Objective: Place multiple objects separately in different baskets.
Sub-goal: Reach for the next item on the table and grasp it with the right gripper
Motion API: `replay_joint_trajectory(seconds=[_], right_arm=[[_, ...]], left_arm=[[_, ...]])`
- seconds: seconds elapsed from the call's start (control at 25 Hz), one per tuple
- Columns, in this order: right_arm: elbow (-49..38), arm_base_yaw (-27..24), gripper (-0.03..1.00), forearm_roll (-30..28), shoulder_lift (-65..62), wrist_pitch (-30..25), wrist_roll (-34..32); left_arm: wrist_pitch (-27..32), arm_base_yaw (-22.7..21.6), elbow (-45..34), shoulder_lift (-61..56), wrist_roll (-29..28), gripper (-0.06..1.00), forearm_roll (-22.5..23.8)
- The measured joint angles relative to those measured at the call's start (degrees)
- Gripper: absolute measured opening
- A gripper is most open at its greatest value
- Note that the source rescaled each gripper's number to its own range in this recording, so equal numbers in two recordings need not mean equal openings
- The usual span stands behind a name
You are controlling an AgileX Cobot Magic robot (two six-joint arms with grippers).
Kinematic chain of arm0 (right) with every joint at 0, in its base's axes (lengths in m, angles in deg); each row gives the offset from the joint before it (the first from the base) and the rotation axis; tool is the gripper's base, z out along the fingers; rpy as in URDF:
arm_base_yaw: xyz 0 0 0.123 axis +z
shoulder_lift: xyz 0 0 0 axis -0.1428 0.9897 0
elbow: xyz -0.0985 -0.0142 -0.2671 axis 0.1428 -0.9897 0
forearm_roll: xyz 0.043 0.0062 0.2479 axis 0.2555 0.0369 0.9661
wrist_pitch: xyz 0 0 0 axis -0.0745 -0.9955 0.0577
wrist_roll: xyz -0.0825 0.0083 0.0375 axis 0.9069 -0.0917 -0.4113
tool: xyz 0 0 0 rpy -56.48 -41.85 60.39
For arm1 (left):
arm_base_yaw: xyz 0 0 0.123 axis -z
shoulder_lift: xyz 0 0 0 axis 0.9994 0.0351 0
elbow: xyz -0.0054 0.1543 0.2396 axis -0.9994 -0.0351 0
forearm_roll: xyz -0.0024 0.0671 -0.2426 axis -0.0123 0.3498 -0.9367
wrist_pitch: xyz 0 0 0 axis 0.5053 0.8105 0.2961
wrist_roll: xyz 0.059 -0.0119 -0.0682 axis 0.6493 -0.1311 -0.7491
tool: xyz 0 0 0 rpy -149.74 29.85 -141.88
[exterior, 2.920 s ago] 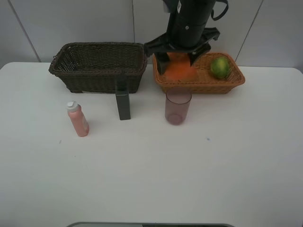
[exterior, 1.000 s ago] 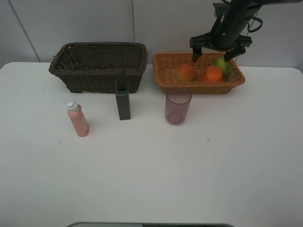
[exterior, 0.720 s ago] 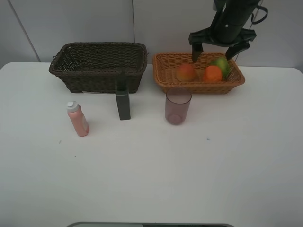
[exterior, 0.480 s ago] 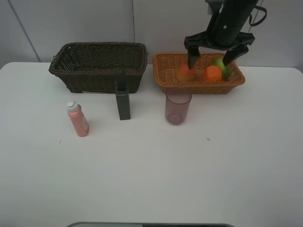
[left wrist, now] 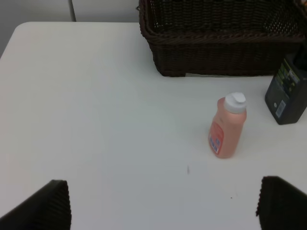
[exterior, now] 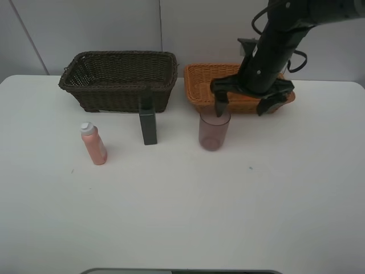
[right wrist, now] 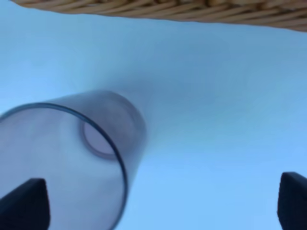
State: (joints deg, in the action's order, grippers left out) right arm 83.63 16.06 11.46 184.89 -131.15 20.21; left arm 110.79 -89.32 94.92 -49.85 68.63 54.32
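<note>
The translucent pinkish cup (exterior: 214, 131) stands upright in front of the light tan basket (exterior: 197, 87). My right gripper (exterior: 242, 107) hangs open just past that basket's front wall, with its left finger by the cup's rim. The arm hides the fruit in the basket. In the right wrist view the cup (right wrist: 67, 158) lies beside one fingertip of the right gripper (right wrist: 158, 206). The pink white-capped bottle (exterior: 94, 144) and the dark rectangular bottle (exterior: 149, 127) stand in front of the dark brown basket (exterior: 117, 80). My left gripper (left wrist: 163, 211) is open and empty, short of the pink bottle (left wrist: 228, 127).
The white table (exterior: 182, 217) stretches wide in front of the objects. The dark bottle (left wrist: 288, 96) stands close to the dark basket (left wrist: 220, 43) front wall. The tan basket's woven edge (right wrist: 192, 12) lies just beyond the cup in the right wrist view.
My right arm has come forward and down from above the back of the tan basket to its front edge by the cup, and it now covers the fruit. Nothing else moved.
</note>
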Motion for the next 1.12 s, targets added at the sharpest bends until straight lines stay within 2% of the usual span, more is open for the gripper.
replay_joint_trajectory(seconds=[0.64,0.76,0.84,0.92,1.12], right_arm=[[-0.4,1.3,0.98,0.0,6.0,2.6,-3.6],[-0.4,1.3,0.86,0.0,6.5,2.9,-3.8],[-0.4,1.3,0.72,0.0,6.6,3.0,-3.8],[-0.4,1.3,0.63,0.0,6.8,3.8,-3.8],[-0.4,1.3,0.57,0.0,8.1,5.8,-4.1]], left_arm=[[0.0,0.0,0.0,0.0,0.0,1.00,0.0],[0.0,0.0,0.0,0.0,0.0,1.00,0.0],[0.0,0.0,0.0,0.0,0.0,1.00,0.0],[0.0,0.0,0.0,0.0,0.0,1.00,0.0],[0.0,0.0,0.0,0.0,0.0,1.00,0.0]])
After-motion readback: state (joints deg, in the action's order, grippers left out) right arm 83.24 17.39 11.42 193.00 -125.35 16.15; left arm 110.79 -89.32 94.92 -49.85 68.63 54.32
